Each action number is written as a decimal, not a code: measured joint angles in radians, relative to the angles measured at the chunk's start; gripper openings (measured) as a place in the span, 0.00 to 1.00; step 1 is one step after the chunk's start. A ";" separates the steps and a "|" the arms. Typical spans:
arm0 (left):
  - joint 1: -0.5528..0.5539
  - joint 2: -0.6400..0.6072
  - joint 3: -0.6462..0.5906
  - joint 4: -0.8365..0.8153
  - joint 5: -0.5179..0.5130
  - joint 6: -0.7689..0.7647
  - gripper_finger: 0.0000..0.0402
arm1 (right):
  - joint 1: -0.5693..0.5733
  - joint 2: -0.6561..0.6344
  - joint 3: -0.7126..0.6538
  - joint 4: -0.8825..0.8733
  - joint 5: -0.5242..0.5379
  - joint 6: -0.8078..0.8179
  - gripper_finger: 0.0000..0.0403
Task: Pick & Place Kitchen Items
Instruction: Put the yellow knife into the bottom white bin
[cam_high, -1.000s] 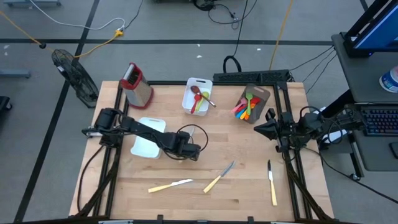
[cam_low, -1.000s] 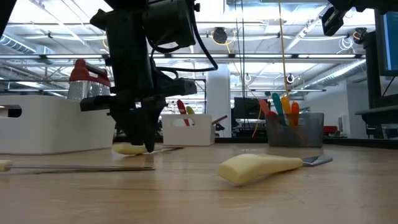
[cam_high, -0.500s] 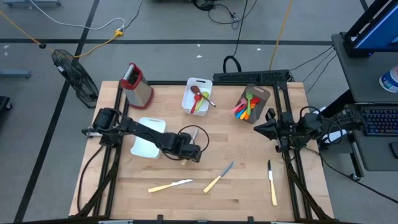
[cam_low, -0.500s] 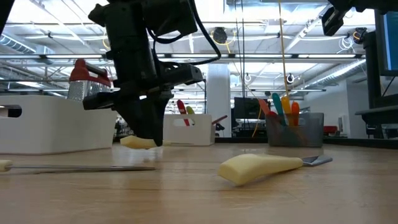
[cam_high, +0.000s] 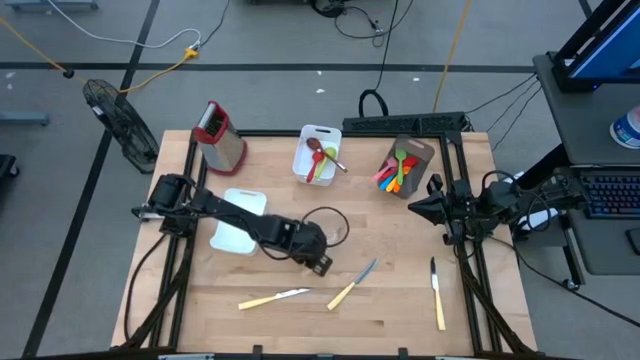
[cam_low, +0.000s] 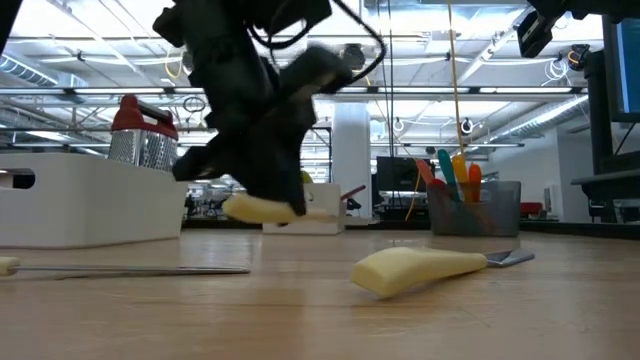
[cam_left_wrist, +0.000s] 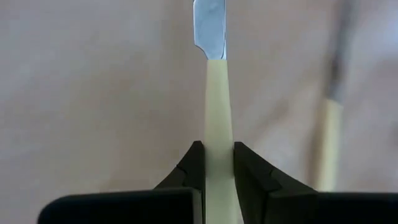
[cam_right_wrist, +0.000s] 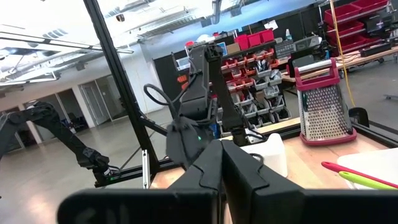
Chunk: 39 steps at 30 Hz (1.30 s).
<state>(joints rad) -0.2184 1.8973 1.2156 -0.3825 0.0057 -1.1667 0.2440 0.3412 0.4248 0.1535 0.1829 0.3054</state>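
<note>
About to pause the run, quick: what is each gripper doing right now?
Left gripper: shut on a cream-handled knife, lifted off the table.
Right gripper: shut, holding nothing, parked at the table's right edge.

Left end effector (cam_high: 318, 262) hovers near three cream-handled knives (cam_high: 352, 284).
</note>
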 joint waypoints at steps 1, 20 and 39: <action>-0.003 0.000 0.000 0.036 0.024 0.037 0.10 | 0.000 0.000 0.000 0.000 0.000 0.000 0.01; -0.020 -0.028 0.002 0.447 0.101 0.139 0.10 | 0.000 0.000 0.000 -0.001 0.000 0.000 0.01; -0.109 -0.366 0.002 -0.147 -0.311 -0.248 0.10 | 0.000 -0.001 0.000 -0.009 0.000 -0.094 0.01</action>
<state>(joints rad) -0.3279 1.5312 1.2179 -0.5293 -0.3050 -1.4147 0.2440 0.3405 0.4248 0.1444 0.1825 0.2109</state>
